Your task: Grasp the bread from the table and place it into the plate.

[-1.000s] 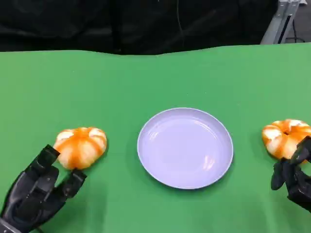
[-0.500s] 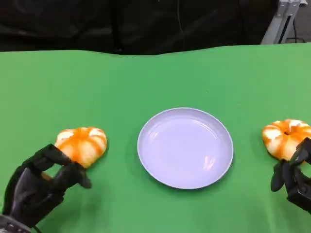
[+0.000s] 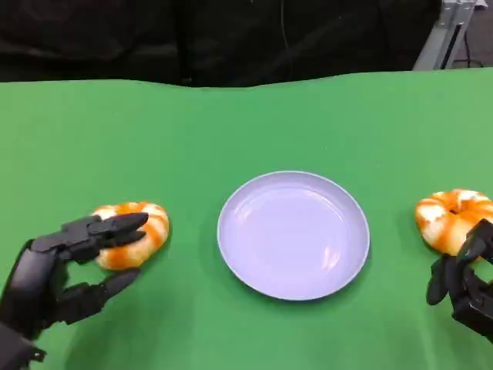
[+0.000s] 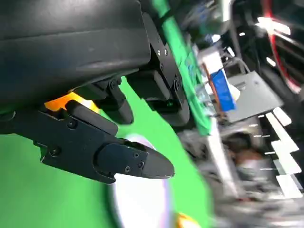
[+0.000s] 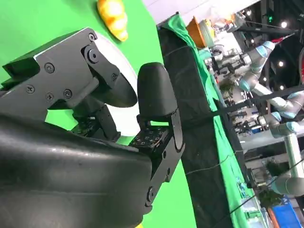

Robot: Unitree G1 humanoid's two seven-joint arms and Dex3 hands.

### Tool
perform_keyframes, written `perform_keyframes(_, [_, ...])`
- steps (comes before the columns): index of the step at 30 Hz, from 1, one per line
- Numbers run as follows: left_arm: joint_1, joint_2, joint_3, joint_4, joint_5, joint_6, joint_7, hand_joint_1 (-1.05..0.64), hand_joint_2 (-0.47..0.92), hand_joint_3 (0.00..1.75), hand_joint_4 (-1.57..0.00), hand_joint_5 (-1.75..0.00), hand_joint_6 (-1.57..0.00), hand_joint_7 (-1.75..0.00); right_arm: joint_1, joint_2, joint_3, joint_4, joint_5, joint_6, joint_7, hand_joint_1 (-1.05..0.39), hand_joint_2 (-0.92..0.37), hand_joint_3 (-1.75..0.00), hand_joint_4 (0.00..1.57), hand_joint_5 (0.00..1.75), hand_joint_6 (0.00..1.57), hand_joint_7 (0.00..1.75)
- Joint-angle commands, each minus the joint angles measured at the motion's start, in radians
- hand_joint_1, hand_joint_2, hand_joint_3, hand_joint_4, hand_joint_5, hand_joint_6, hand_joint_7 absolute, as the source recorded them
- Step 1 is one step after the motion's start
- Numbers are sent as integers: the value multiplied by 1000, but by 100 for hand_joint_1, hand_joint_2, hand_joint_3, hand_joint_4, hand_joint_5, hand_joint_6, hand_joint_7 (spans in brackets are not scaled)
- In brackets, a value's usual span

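My left hand (image 3: pixel 58 266), which was at the near left of the left bread (image 3: pixel 132 233) a second ago, has moved forward and now hovers over it with fingers spread, not yet clamped; the plate (image 3: pixel 293 233) waits empty to its right.

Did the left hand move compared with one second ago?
Yes. The left hand has moved forward, its fingers now over the left bread, nearer the plate.

Left hand (image 3: pixel 58 270) reaches forward at lower left, fingers (image 3: pixel 115 226) spread apart. Right hand (image 3: pixel 466 285) sits low at lower right, fingers curled.
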Motion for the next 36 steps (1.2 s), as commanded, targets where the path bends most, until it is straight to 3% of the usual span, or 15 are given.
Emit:
perform_keyframes(1, [14, 56, -38, 23, 111, -82, 164, -68, 92, 24, -55, -22, -71, 0, 1, -11, -5, -10, 0, 4, -9, -3, -50, -133, 90, 175, 76, 164])
perform_keyframes(7, [56, 103, -83, -110, 390, -57, 436, -74, 92, 25, -51, -15, -66, 0, -2, -11, -3, -6, 0, 2, -8, -3, -50, -133, 89, 175, 76, 164])
perform_keyframes(10, [87, 165, -109, -360, 791, 105, 686, -84, 92, 23, -46, -9, -60, 0, -3, -11, -1, -5, -3, 1, -8, -3, -50, -132, 89, 175, 76, 164])
perform_keyframes(13, [100, 200, -149, -448, 928, 210, 770, -89, 92, 21, -45, -7, -55, 0, -4, -12, -1, -2, -3, -1, -7, -3, -50, -132, 90, 175, 76, 164])
perform_keyframes(23, [94, 346, -327, -573, 1021, 500, 706, -97, 92, 15, -37, 0, -41, 0, -2, -11, -2, 2, -3, -5, 5, -3, -50, -133, 90, 175, 76, 164])
perform_keyframes(36, [-53, 432, -495, -338, 910, 495, 739, -96, 92, 10, -44, -3, -45, -1, 6, -3, 2, -15, -6, 3, -8, -3, -50, -133, 90, 175, 76, 164])
